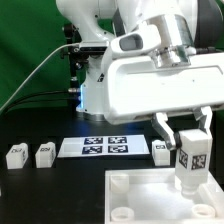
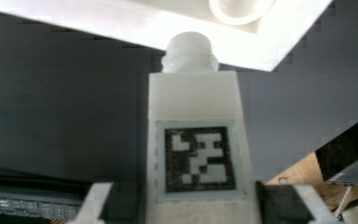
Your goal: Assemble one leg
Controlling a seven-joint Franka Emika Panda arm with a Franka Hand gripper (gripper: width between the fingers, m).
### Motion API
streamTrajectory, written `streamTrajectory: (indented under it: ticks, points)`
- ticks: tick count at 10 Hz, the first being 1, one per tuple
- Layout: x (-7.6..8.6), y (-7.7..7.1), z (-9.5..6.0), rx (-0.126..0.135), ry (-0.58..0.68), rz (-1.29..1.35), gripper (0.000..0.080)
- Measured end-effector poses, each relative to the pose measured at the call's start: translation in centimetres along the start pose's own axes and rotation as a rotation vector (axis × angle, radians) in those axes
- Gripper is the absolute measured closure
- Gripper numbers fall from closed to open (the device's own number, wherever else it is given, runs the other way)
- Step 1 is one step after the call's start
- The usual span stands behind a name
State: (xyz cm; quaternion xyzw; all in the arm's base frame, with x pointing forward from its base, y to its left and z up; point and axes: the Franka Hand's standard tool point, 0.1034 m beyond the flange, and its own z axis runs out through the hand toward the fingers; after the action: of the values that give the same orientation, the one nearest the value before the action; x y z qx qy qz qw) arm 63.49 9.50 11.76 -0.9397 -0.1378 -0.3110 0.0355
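Observation:
My gripper [image 1: 188,142] is shut on a leg [image 1: 190,160], a chunky white block with a black-and-white tag, and holds it upright over the right part of the large white square panel [image 1: 150,195]. In the wrist view the leg [image 2: 199,120] fills the middle between my two fingers [image 2: 98,205]. Its rounded peg end points at the panel's edge [image 2: 140,25], close to a round corner socket [image 2: 247,8]. The leg does not touch the panel yet.
Two more legs [image 1: 15,153] [image 1: 44,153] lie at the exterior view's left and a third [image 1: 162,152] just behind my gripper. The marker board [image 1: 105,148] lies between them. The panel has another socket [image 1: 120,212] near its front.

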Motion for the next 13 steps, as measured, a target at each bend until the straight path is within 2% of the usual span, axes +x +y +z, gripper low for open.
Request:
streamTrajectory:
  ticks: [2,5,7,9,13]
  points:
    - [-0.3,-1.6,0.7,0.017,-0.009,0.001,0.0506]
    - [-1.2,-3.2,0.9,0.033,-0.024,-0.016,0.0506]
    - [-1.9,-3.2,0.9,0.030,-0.024,-0.018,0.0506]
    - [-2.0,-3.2,0.9,0.027,-0.015,-0.018,0.0506]
    - [-2.1,-2.3,1.0,0.018,-0.015,-0.009,0.0506]
